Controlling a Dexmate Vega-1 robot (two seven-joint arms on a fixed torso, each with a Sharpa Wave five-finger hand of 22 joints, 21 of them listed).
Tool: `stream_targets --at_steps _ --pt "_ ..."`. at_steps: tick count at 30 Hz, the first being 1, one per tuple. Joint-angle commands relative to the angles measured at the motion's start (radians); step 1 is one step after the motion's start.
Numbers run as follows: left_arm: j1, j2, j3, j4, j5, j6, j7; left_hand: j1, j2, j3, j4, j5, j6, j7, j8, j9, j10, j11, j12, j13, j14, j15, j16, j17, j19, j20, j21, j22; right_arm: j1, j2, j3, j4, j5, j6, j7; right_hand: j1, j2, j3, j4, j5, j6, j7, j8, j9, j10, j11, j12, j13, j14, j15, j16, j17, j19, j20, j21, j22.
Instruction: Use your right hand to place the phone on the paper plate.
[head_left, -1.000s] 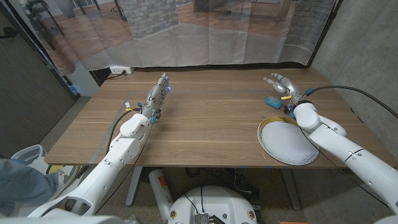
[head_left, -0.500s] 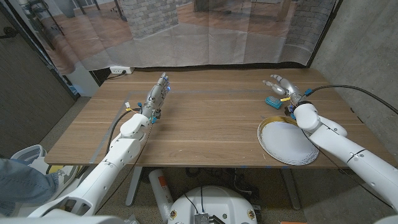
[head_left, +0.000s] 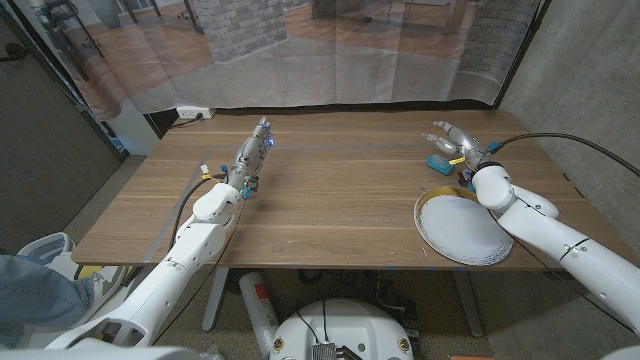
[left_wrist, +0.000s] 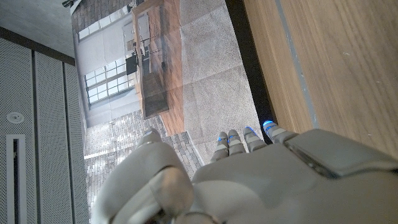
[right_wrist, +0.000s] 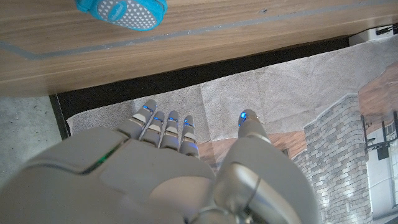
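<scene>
Now the right hand hangs above the far right part of the wooden table, its fingers spread and holding nothing. Just beneath and beside it lies the phone, a small turquoise object with a dotted case (seen close in the right wrist view, flat on the wood). Whether the fingertips touch it cannot be told from the head view.

The paper plate sits nearer the robot, close to the right front edge of the table, apart from the phone, with the right forearm passing beside its rim.

The left hand hangs above the left part of the table, fingers extended and together, gripping nothing.

Risks, as judged from this position:
- The phone lies flat, so fingers closing from above may slide over it and push it toward the far edge instead of lifting it.
- A shallow pinch on the smooth case could let it slip during the carry.
- The plate is light and near the table edge; a forearm brushing it, or a phone set down on its rim, could tip or shift it.
</scene>
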Motion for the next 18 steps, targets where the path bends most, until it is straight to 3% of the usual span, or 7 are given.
stream_targets --at_steps 1,13,18 --pt "0.005 0.005 0.003 -0.012 0.003 0.004 0.01 0.004 0.013 -0.003 0.003 -0.001 0.012 0.001 0.0 0.006 -0.002 0.004 -0.003 0.002 0.001 0.006 0.001 0.002 -0.008 -0.019 -0.003 0.005 0.012 -0.021 -0.018 -0.027 -0.048 -0.062 0.028 0.018 -0.003 0.004 -0.011 -0.001 0.001 -0.011 -0.003 0.002 -0.011 -0.002 -0.005 0.003 -0.001 0.011 -0.004 0.003 0.01 0.029 -0.004 0.002" --pt "0.005 0.004 0.002 -0.012 -0.002 0.006 0.011 0.005 0.015 -0.004 0.003 -0.003 0.014 0.001 0.0 0.006 -0.002 0.003 -0.003 0.002 0.002 0.008 0.001 0.002 -0.01 -0.017 -0.003 0.005 0.018 -0.044 -0.032 -0.054 -0.078 -0.123 0.059 0.054 -0.016 0.01 -0.02 -0.004 -0.005 -0.023 -0.002 0.002 -0.019 -0.007 -0.005 0.004 0.0 0.024 -0.003 0.003 0.045 0.146 -0.006 0.001" --pt "0.001 0.003 0.005 -0.009 0.0 0.004 0.01 0.006 0.017 -0.004 0.003 -0.004 0.014 0.0 0.0 0.006 -0.001 0.005 -0.002 0.002 0.002 0.007 0.001 0.002 -0.012 -0.013 -0.003 0.005 0.025 -0.051 -0.039 -0.058 -0.089 -0.132 0.072 0.061 -0.019 0.011 -0.021 -0.005 -0.006 -0.024 -0.002 0.003 -0.022 -0.005 -0.006 0.004 -0.006 0.03 -0.005 0.002 0.044 0.157 -0.009 0.0"
